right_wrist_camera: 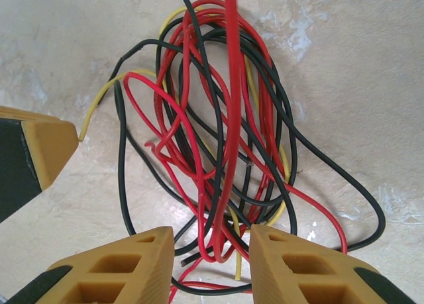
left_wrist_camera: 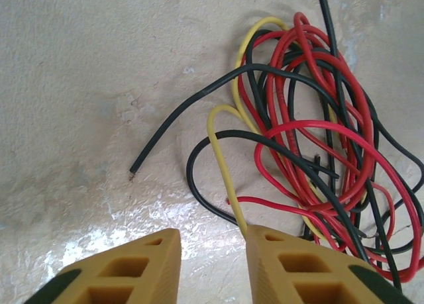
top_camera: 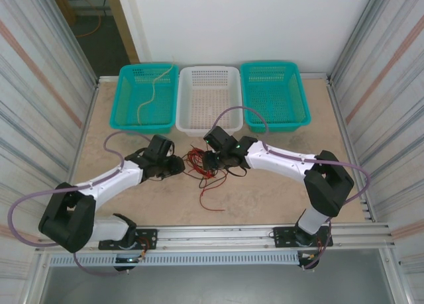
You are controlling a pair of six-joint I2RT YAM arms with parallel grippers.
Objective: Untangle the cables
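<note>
Top view: a tangle of thin red, black and pale yellow cables (top_camera: 198, 165) lies mid-worktop (top_camera: 278, 198), between the left pincer (top_camera: 177, 167) and the right pincer (top_camera: 212, 162).

Left wrist: its orange fingers (left_wrist_camera: 132, 271) stand apart, and one yellow strand (left_wrist_camera: 222, 152) reaches a finger's inner edge.

Right wrist: the fingers stand apart, with red and black strands passing between.
</note>
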